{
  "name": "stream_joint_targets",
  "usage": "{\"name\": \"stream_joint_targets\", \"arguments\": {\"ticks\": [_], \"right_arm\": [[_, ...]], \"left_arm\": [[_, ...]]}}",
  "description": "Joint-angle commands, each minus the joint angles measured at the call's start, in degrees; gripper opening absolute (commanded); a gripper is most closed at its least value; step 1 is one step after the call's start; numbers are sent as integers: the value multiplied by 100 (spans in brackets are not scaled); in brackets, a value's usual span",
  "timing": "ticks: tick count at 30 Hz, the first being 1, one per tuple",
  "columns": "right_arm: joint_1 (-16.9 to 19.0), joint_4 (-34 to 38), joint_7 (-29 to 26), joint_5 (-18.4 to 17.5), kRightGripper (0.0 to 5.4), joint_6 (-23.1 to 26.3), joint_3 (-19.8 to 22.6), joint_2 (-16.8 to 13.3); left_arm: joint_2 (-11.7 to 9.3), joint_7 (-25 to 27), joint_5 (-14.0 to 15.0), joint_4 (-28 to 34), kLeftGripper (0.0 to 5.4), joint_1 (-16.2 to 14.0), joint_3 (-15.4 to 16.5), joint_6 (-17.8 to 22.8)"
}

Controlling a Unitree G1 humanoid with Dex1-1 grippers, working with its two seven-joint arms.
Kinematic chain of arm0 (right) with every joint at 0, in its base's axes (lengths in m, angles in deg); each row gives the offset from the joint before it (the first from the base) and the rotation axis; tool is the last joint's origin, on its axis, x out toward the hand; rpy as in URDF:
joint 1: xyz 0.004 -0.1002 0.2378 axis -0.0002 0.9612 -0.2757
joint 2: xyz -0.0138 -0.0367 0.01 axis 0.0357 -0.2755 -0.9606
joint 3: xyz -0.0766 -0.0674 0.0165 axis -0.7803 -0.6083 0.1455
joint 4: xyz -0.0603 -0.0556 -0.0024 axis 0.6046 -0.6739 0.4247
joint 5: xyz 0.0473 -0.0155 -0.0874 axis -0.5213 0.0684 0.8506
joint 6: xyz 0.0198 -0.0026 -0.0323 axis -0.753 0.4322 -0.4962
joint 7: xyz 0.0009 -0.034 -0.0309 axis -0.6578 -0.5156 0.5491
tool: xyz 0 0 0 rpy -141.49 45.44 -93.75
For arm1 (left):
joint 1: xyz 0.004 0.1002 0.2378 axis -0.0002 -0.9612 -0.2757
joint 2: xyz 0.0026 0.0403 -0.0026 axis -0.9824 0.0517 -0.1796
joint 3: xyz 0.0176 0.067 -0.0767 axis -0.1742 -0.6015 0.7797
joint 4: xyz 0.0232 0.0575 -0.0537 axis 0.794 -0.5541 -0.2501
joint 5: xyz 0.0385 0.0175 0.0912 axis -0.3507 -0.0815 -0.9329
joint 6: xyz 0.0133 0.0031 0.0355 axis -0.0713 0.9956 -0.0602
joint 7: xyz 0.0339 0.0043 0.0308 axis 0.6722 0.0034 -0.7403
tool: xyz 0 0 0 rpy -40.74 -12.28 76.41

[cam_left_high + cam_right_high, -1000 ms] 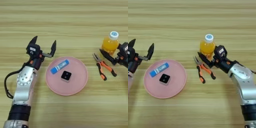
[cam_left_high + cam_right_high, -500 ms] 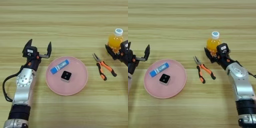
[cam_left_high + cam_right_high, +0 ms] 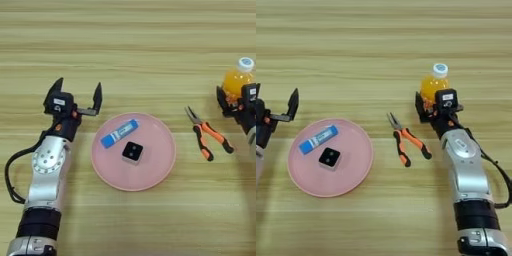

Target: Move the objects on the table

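Note:
My right gripper (image 3: pixel 432 104) is part open around the small orange-drink bottle (image 3: pixel 433 86), which stands upright with its white cap up, at the right of the table (image 3: pixel 140 45). The same bottle (image 3: pixel 235 81) shows near the right edge of the left eye view. The blue-and-white tube (image 3: pixel 119 134) and the black-and-white cube (image 3: pixel 132 152) lie on the pink round plate (image 3: pixel 152 175). My left gripper (image 3: pixel 77 95) is open and holds nothing, just left of the plate's upper rim.
Orange-handled pliers (image 3: pixel 207 140) lie on the wood between the plate and the bottle, their jaws pointing away from me. A black cable (image 3: pixel 12 170) loops off my left forearm.
My right gripper has carried the bottle to the right, away from the pliers. My left gripper has drawn a little to the left, off the plate's rim, still open.

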Motion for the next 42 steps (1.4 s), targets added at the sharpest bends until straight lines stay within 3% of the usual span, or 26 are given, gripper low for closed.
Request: {"name": "stream_joint_targets", "arguments": {"ticks": [1,15,42], "right_arm": [[-74,-65,264,138,344,-420,31,175],[206,-453,558,408,344,-845,-27,486],[139,-877,674,402,344,-1037,15,545]], "left_arm": [[-20,1,-21,-38,540,87,25,-54],[-15,13,-7,-26,540,94,38,-52],[-18,41,-3,-57,540,151,61,-45]]}}
